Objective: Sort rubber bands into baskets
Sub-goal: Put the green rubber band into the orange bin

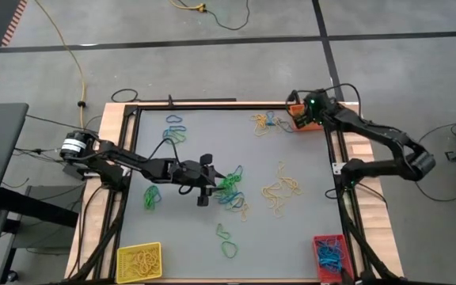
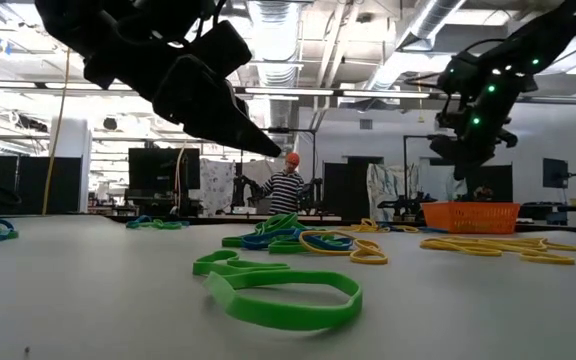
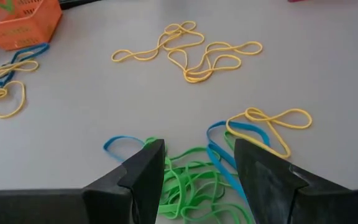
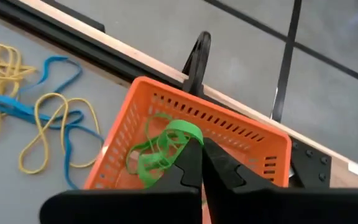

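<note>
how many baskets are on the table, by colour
yellow plastic basket: 1
orange plastic basket: 1
red plastic basket: 1
total: 3

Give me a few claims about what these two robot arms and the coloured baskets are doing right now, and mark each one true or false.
1. The right gripper hovers over the orange basket. True.
2. The orange basket holds yellow bands. False: green bands lie in it.
3. The left gripper is open above a green tangle. True.
4. The red basket is empty. False: blue bands lie in it.
5. The yellow basket holds yellow bands. True.
</note>
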### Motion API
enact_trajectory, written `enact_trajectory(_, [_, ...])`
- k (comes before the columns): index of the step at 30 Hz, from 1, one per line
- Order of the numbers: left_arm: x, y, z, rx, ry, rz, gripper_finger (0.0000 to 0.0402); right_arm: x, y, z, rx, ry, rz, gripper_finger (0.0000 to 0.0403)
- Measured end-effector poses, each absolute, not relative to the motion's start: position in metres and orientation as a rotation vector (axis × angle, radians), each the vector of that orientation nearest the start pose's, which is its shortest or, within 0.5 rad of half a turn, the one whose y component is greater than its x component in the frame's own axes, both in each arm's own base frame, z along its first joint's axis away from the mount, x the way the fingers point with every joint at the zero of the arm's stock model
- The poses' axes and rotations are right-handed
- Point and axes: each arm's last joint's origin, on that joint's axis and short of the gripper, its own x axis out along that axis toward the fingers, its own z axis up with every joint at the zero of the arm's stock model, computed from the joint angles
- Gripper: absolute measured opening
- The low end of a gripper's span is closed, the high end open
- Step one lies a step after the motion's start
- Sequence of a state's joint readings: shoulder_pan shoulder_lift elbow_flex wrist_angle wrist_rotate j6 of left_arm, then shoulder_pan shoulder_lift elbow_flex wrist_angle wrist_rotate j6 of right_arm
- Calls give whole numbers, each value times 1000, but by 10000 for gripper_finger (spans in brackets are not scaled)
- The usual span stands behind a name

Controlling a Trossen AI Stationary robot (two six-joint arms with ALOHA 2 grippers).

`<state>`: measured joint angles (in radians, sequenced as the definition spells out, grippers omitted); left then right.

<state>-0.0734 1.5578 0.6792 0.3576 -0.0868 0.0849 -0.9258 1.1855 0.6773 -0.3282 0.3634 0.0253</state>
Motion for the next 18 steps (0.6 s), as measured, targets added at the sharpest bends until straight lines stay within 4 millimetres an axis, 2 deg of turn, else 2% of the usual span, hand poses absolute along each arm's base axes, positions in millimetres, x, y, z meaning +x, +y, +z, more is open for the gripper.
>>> enact_trajectory(9, [302, -29, 169, 132, 518, -39, 185, 133, -196, 200, 265, 993, -1257, 38])
enact_trajectory(18, [301, -32, 169, 135, 520, -49, 185, 135, -196, 198, 262, 1017, -1257, 52])
